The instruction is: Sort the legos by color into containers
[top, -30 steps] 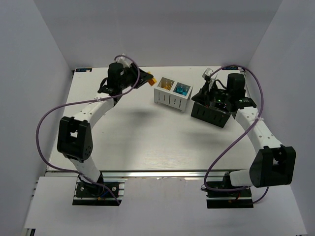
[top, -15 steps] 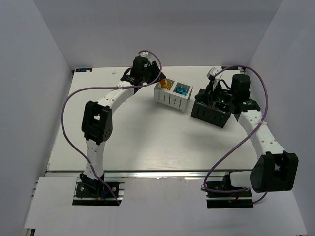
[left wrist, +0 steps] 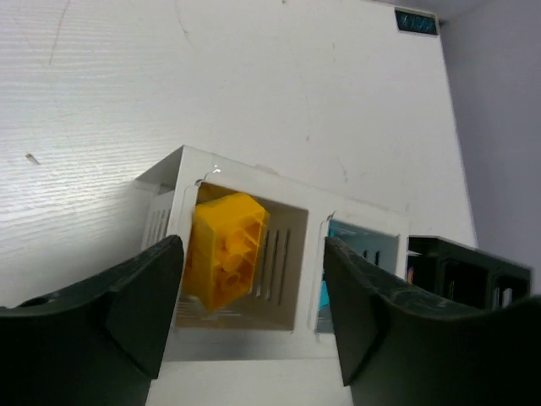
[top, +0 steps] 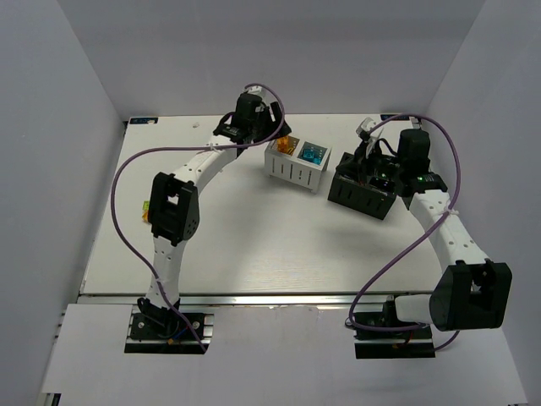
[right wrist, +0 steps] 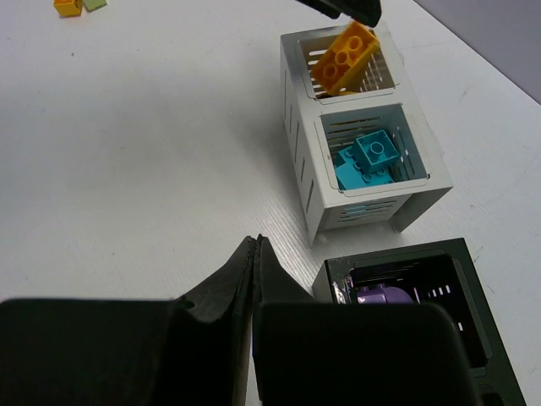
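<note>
Dropping orange brick (left wrist: 226, 249) into white box (left wrist: 254, 182), left jaws apart, right jaws together; next probably fetch another.

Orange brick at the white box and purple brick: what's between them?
The cyan bricks, in the white box's other compartment. The right wrist view shows orange brick, cyan bricks, purple brick lined up.

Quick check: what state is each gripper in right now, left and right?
Left gripper: open; orange lego tilted at the white container between the jaws, apparently not gripped.
Right gripper: shut, holding nothing.
</note>
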Tool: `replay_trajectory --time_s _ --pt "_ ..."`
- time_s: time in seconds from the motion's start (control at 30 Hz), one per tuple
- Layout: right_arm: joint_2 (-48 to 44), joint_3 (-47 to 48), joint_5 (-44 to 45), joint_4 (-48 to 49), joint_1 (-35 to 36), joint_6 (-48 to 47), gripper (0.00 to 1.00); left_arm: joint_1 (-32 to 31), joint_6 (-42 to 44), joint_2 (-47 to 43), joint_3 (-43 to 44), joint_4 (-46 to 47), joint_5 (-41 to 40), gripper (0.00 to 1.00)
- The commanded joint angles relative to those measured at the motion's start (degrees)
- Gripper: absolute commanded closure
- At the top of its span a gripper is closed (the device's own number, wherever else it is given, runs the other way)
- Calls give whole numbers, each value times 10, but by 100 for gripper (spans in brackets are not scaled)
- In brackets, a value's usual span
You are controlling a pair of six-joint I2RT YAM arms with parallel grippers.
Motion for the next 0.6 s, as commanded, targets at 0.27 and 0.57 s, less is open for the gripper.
replay_trajectory --time_s 0.27,0.57 --pt "-11 6 -11 7 -3 -18 87 -4 23 -26 67 -24 -36 2" --pt "-33 -48 -59 50 -3 -58 11 14 57 -283 -211 22 -184 2"
